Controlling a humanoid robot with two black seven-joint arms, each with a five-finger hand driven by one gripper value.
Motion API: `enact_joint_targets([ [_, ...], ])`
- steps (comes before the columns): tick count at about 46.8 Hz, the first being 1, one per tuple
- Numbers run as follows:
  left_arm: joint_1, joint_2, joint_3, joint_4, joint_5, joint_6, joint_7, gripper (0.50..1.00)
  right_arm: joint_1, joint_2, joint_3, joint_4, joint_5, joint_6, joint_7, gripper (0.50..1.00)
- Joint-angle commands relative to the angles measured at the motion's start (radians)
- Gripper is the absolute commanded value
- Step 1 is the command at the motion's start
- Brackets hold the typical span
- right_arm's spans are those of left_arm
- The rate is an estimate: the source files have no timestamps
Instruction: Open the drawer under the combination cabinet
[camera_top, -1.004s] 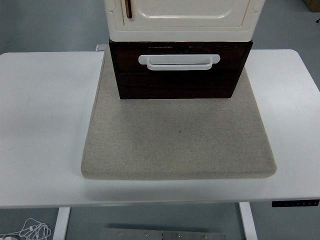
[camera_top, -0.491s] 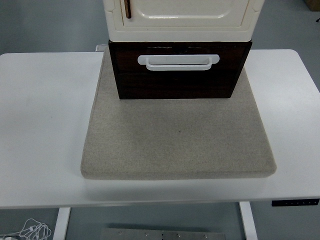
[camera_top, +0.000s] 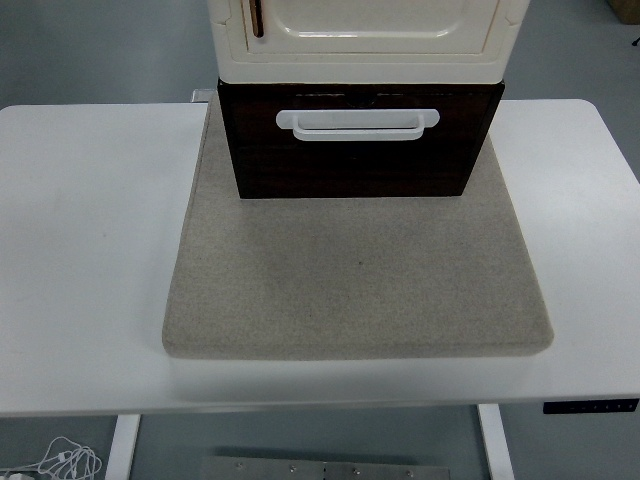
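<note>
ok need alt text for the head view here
A dark brown drawer with a white handle sits closed beneath a cream cabinet, standing on a grey mat on a white table. No robot hand is visible.

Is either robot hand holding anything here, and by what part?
Nothing is held: no robot hand is in view. The drawer and its white handle sit untouched.

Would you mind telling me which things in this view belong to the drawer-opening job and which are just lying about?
Belongs to the job:
dark brown drawer
white drawer handle
cream cabinet stacked on top of the drawer

Just lying about:
grey mat under the cabinet
white table
white cable on the floor

No robot hand is in view.
</note>
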Motion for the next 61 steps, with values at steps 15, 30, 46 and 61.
enact_joint_targets([
  [15, -0.053, -0.015, 0.218, -0.119, 0.141, -0.033, 0.131, 1.000, -0.001, 0.000, 0.000, 0.000, 0.000, 0.000, 0.000, 0.926],
  [30, -0.220, -0.015, 0.537, -0.171, 0.141, -0.094, 0.179, 1.000, -0.001, 0.000, 0.000, 0.000, 0.000, 0.000, 0.000, 0.926],
  [46, -0.265, -0.068, 0.654, -0.165, 0.141, -0.117, 0.285, 1.000, -0.001, 0.000, 0.000, 0.000, 0.000, 0.000, 0.000, 0.926],
  [61, -0.245, -0.190, 0.741, -0.121, 0.143, -0.053, 0.320, 1.000, -0.001, 0.000, 0.000, 0.000, 0.000, 0.000, 0.000, 0.926],
])
